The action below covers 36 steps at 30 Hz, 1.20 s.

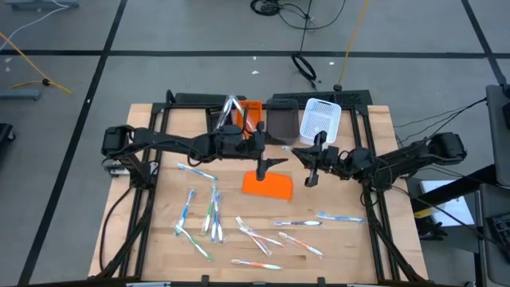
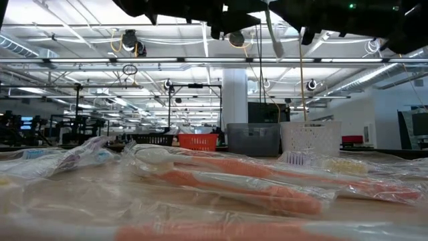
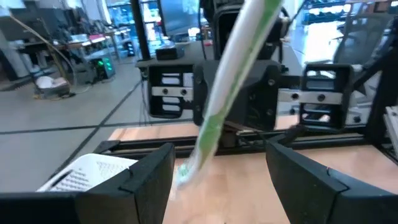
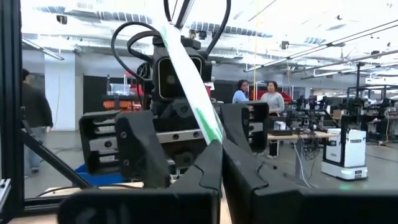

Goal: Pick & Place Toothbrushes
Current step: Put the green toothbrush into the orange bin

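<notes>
Your two arms meet nose to nose above the middle of the table (image 1: pixel 159 239). The right gripper (image 4: pixel 221 149) is clamped tight on a green-and-white toothbrush (image 4: pixel 189 87), pinching it near its middle; the brush slants up and away from the fingertips toward the other arm's wrist.

Your left gripper (image 3: pixel 217 174) faces it with its fingers (image 3: pixel 149 180) spread wide. The same brush crosses the gap between them (the left wrist view shows it as a blurred pale stick with a green band), but you cannot tell from any view whether those fingers touch it. From overhead, the left gripper sits just beside the flat orange sheet (image 1: pixel 267 185), and the right gripper is near the white bin.

The rest of the toothbrushes (image 1: pixel 255 237) lie scattered on the wood toward the near edge, most in clear wrappers: a blue-and-green cluster (image 1: pixel 209 214) on the left side, orange-red ones (image 1: pixel 301 242) nearer the middle, and two blue ones (image 1: pixel 339 217) to the right.

Along the far edge stand four small bins: an orange bin (image 1: pixel 250 114), a grey bin (image 1: pixel 280 121), the white bin (image 1: pixel 320 118) of open mesh, and a black one that is mostly hidden.

Three people (image 4: pixel 256 93) stand well back in the room.
</notes>
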Each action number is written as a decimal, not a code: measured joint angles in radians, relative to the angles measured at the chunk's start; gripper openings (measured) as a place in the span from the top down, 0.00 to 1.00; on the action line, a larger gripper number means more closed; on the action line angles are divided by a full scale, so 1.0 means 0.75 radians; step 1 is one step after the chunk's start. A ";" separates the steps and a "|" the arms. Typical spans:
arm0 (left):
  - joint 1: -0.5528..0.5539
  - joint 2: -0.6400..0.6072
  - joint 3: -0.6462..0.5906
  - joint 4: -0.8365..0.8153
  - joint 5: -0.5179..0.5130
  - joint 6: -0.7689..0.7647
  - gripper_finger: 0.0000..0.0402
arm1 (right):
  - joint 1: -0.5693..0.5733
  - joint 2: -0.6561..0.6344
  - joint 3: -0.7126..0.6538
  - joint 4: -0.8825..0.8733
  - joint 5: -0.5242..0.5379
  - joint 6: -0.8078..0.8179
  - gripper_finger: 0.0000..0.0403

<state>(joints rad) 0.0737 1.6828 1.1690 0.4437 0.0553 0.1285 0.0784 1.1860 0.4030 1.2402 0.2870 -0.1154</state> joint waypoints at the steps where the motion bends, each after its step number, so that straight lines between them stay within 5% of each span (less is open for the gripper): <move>1: -0.004 0.010 0.000 0.017 -0.007 0.002 0.37 | 0.000 0.007 0.000 0.015 0.000 0.000 1.00; 12: -0.014 0.150 -0.001 0.266 -0.021 -0.024 0.41 | 0.000 0.011 0.002 0.012 -0.003 -0.002 1.00; 23: -0.011 0.149 -0.001 0.269 -0.021 -0.009 0.95 | -0.001 0.011 0.002 -0.005 -0.005 -0.004 1.00; 36: -0.010 0.142 0.001 0.181 -0.059 -0.042 0.98 | -0.001 0.006 0.002 -0.032 0.002 -0.056 0.97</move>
<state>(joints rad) 0.0658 1.7894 1.1698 0.5794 0.0112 0.0971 0.0780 1.1905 0.4042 1.2165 0.2882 -0.1571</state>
